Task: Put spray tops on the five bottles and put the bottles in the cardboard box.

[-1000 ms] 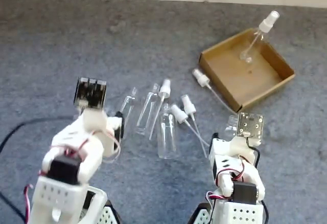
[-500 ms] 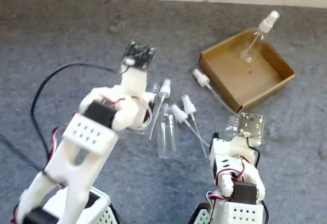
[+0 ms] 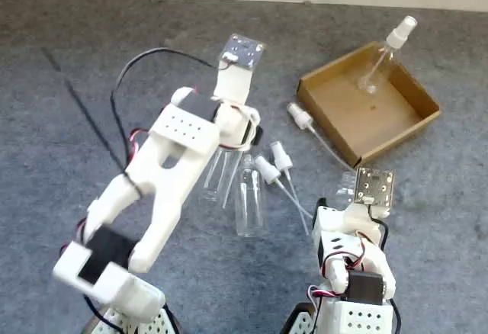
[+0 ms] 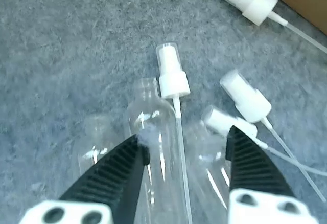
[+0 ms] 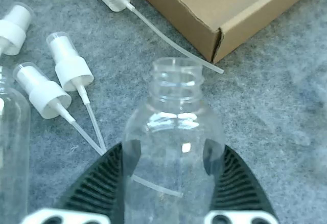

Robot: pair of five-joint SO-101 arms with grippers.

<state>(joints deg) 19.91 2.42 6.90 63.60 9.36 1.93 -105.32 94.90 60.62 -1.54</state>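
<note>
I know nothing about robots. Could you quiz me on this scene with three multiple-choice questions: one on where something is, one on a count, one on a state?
1. Where is the capped bottle? A in the box; B in a gripper; C lying flat outside it.
2. How many loose tops lie outside the box? A two; B four; C six.
3. The right gripper is: A open and empty; B shut on a top; C shut on an open bottle.
Answers: 1 A, it leans on the box's far rim. 2 B, the left wrist view shows all four. 3 C, its jaws press the bottle's sides.
</note>
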